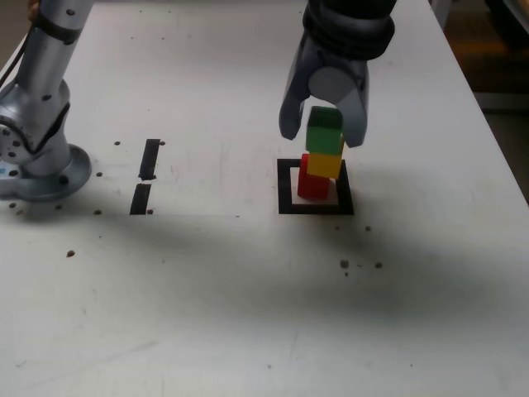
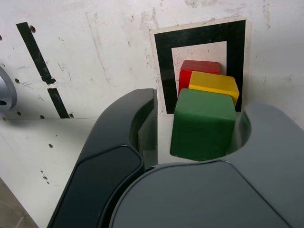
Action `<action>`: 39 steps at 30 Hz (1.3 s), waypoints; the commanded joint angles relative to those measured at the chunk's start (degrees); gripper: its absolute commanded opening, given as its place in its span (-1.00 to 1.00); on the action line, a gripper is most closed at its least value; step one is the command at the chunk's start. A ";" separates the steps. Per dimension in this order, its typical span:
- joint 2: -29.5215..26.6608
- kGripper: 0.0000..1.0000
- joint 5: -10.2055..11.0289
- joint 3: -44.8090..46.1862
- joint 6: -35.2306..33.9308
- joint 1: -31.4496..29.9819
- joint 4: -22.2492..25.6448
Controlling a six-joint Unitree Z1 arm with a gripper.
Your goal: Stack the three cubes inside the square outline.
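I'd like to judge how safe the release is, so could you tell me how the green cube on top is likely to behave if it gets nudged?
The green cube looks rigid, so it should slide or topple, not deform. The stack looks staggered: the yellow cube sits offset on the red cube, so a nudge probably tips all three. The gripper straddles the green cube with a gap on one side.

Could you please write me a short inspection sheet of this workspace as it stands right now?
Surface: white table, scuffed, with dark specks and small holes.
Job's things: red cube inside the square outline, yellow cube on it, green cube on top, stack slightly staggered.
Clutter: two short black tape strips.
Grippers: tool open, straddling the green cube with a gap on one side.
Cables: a thin black one along the arm at the exterior view's left.
Surroundings: arm base at the exterior view's left.
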 commanded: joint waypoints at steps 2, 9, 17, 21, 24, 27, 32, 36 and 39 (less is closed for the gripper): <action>-0.04 0.96 -0.31 -0.16 0.02 0.17 0.74; -1.44 0.99 -0.14 -0.32 -0.20 0.17 0.90; -24.82 0.99 1.59 9.81 -2.62 -1.83 0.97; -34.76 0.99 1.55 20.85 -3.30 -0.59 0.73; -36.80 0.99 0.90 27.70 -3.01 1.30 0.03; -36.93 0.99 0.35 32.64 -2.98 2.12 -1.34; -37.00 0.99 -0.83 40.80 -3.17 3.70 -5.24; -37.12 0.99 -1.69 47.26 -1.67 6.60 -9.70; -37.15 0.99 -2.30 51.58 0.24 8.97 -13.42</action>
